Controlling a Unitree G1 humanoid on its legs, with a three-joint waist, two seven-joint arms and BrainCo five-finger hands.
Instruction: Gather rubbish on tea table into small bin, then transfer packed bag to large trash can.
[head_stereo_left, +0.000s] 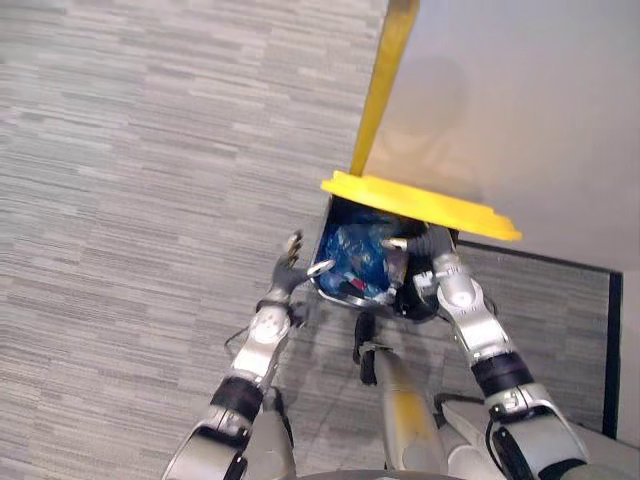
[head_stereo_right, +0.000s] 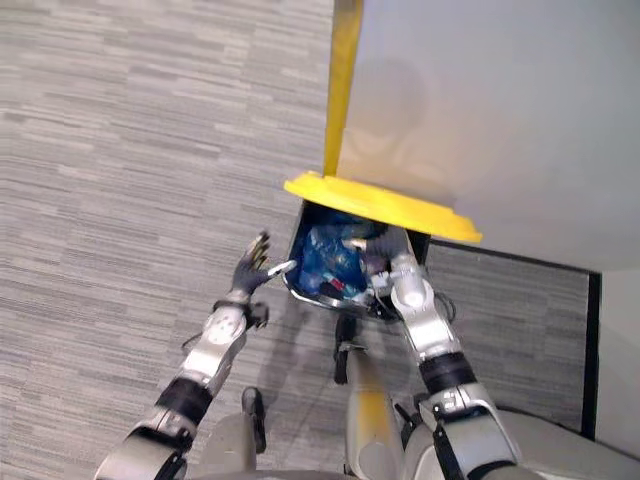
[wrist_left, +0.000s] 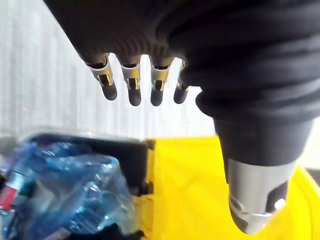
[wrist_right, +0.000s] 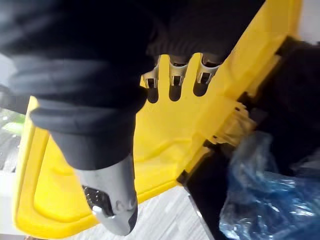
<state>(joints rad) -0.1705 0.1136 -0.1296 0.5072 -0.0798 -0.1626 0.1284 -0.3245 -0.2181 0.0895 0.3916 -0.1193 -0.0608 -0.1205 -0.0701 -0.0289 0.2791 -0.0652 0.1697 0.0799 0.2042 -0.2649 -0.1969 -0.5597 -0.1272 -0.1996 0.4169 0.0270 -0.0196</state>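
Observation:
The large black trash can (head_stereo_left: 343, 291) stands on the floor against the wall, its yellow lid (head_stereo_left: 420, 205) raised behind the opening. Inside lies the packed blue bag (head_stereo_left: 355, 255), also seen as crinkled blue plastic (wrist_left: 65, 185) (wrist_right: 270, 200). My left hand (head_stereo_left: 290, 266) hovers open just beside the can's left rim, fingers spread, holding nothing. My right hand (head_stereo_left: 425, 262) is over the can's right side, fingers straight and reaching above the bag, open and not holding anything. The lid's inner face (wrist_right: 165, 135) lies past its fingertips.
Grey striped carpet (head_stereo_left: 150, 200) spreads to the left of the can. A pale wall (head_stereo_left: 520, 100) with a yellow vertical strip (head_stereo_left: 385, 80) rises behind it, and a dark baseboard line (head_stereo_left: 560, 262) runs along the floor at the right.

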